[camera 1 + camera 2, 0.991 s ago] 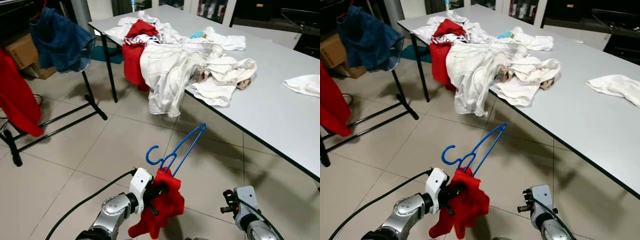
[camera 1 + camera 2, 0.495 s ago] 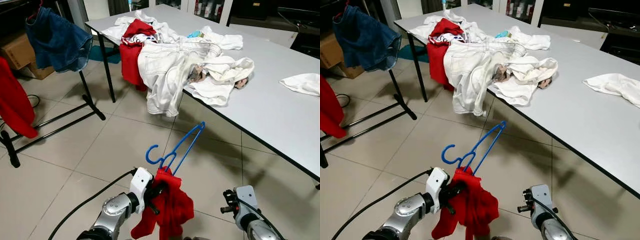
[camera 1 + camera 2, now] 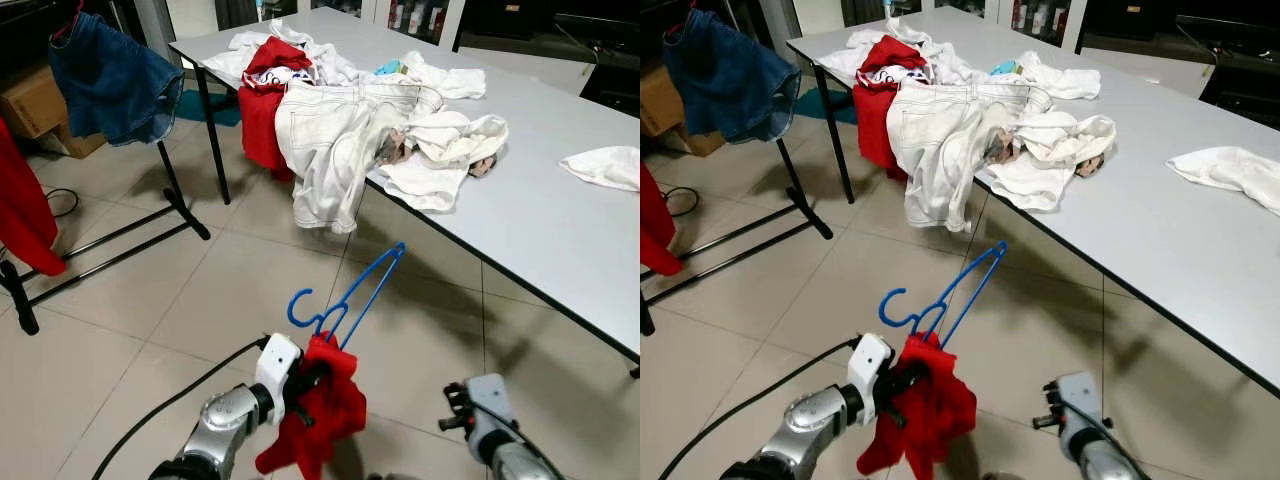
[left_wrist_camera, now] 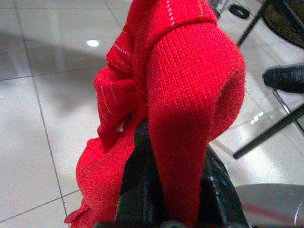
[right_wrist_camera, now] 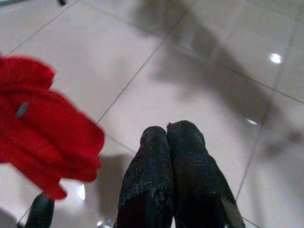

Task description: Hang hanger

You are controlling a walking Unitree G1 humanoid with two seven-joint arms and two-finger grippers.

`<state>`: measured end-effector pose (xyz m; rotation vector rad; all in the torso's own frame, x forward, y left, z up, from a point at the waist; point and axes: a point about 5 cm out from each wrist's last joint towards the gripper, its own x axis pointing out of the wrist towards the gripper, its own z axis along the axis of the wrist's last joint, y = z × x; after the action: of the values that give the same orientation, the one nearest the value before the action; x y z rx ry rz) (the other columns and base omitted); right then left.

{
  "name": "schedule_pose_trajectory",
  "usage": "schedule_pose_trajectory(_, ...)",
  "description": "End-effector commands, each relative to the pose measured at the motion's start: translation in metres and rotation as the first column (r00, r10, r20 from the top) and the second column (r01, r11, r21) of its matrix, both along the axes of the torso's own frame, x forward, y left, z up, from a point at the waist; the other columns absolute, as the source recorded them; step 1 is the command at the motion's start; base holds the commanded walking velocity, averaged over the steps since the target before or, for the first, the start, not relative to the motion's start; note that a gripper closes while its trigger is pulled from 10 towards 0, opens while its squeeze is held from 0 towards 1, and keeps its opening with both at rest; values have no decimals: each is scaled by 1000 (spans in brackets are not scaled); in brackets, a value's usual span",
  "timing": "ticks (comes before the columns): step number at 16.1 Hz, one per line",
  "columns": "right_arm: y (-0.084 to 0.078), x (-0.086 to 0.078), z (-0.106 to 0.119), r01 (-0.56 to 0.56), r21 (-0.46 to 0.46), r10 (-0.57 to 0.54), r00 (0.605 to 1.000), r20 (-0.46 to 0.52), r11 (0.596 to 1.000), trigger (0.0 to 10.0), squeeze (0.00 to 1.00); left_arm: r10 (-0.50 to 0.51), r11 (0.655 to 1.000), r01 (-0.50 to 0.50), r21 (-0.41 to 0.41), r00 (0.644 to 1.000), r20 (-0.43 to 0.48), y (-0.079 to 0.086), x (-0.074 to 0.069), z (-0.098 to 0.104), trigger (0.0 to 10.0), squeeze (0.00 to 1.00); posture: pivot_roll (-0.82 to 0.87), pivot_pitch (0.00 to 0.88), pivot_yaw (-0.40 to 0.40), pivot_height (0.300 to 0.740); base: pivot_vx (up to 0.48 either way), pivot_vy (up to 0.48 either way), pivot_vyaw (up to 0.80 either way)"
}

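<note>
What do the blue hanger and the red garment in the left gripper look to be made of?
The blue hanger looks like thin wire with a smooth blue coating, or slim plastic; its thin rod and glossy even colour leave that open. The red garment is knitted, matte, soft fabric: fine ribbed stitches show in the left wrist view, where it drapes over the left gripper.

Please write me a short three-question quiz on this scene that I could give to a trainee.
1. True or false: the blue hanger carrying the red garment is already on the rack.
2. Which of the robot's hands grips that garment? A) left hand B) right hand
3. Fill in: the white jeans droop over the edge of the ____.

Key
1. False: the hanger is held low over the tiled floor, apart from the rack.
2. A; the right hand is shut and holds nothing.
3. table
</note>
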<state>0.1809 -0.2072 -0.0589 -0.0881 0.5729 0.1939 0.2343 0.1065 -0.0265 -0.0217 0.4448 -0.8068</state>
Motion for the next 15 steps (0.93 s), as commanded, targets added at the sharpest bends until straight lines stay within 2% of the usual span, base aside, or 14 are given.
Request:
schedule_pose_trajectory(1,6,7,3,-41,-1,41,999,20,999,10000,0,12,1000,-12,-7,999,44,1,6,6,10000,0,-58,0,6,740,0,0,800)
schedule_pose_trajectory(3,5,11,5,-25,12,25,999,32,1000,10000,0,13,1000,-12,-8,999,44,0,6,6,10000,0,-60,0,5,740,0,0,800)
schedule_pose_trajectory(4,1,13,6,13,41,-14,999,29,999,10000,0,10,1000,-10,-11,999,45,-2,6,6,10000,0,-62,0,4,740,0,0,0)
schedule_pose_trajectory(7,-9,10,6,39,23,-39,999,18,999,10000,0,3,1000,-2,-20,999,48,-8,8,8,10000,0,-76,0,2,740,0,0,0)
schedule_pose_trajectory(15,-3,10,5,34,27,-34,999,19,999,10000,0,-36,999,40,-34,993,110,-21,24,23,10000,0,-109,0,18,740,0,0,0)
